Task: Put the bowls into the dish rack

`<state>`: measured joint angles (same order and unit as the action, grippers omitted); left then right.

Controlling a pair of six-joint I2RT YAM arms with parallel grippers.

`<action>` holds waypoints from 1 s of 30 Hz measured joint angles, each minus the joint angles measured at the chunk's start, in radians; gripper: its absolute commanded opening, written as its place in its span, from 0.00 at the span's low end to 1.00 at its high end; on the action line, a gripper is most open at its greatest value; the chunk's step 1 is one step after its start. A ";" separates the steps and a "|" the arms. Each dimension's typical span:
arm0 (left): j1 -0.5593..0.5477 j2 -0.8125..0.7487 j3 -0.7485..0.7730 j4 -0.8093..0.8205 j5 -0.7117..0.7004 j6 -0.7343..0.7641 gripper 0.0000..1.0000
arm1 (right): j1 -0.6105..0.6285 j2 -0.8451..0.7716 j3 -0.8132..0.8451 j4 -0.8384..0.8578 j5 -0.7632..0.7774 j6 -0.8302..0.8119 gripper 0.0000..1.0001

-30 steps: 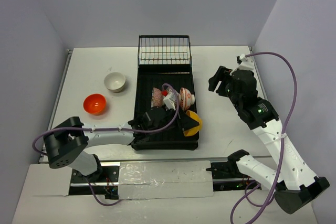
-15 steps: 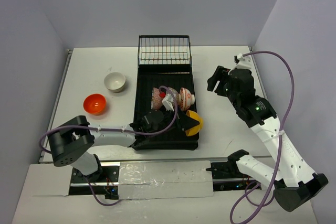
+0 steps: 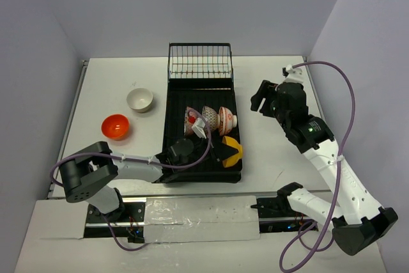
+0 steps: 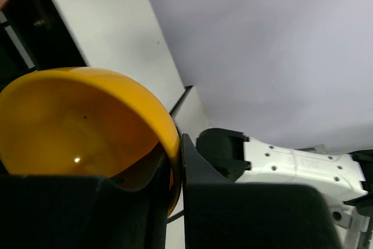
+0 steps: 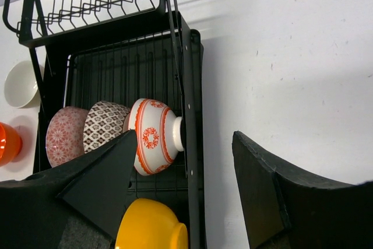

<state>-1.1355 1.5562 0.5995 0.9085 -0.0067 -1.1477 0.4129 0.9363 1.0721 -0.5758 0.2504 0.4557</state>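
The black dish rack (image 3: 172,110) lies mid-table with its wire basket (image 3: 199,62) at the far end. A pinkish bowl (image 3: 191,118), a grey patterned bowl (image 3: 209,116) and a red-on-white bowl (image 3: 227,119) stand on edge in it. My left gripper (image 3: 222,152) is shut on the rim of the yellow-orange bowl (image 3: 234,152), low over the rack's near right corner; the rim shows clamped in the left wrist view (image 4: 76,121). A white bowl (image 3: 139,99) and a red-orange bowl (image 3: 115,126) sit on the table left of the rack. My right gripper (image 3: 265,97) is open and empty, right of the rack.
The right wrist view looks down on the rack's right rim (image 5: 195,115), the three standing bowls and the yellow-orange bowl (image 5: 151,225). Bare table lies right of the rack. Side walls stand close at left and right.
My left arm has shifted slightly with the yellow-orange bowl, uncovering the grey patterned bowl. My right gripper has shifted slightly left.
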 measured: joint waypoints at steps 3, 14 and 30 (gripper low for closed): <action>0.003 0.000 -0.036 -0.002 -0.012 -0.001 0.00 | 0.000 0.004 -0.001 0.000 -0.006 0.000 0.73; 0.039 0.003 -0.087 0.074 -0.013 -0.017 0.00 | 0.000 0.006 -0.002 0.001 -0.009 0.000 0.73; 0.076 0.019 -0.135 0.147 0.023 -0.028 0.20 | 0.000 0.011 -0.007 0.014 -0.016 0.000 0.73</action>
<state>-1.0595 1.5757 0.4641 1.0557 0.0166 -1.1759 0.4129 0.9478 1.0649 -0.5613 0.2344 0.4557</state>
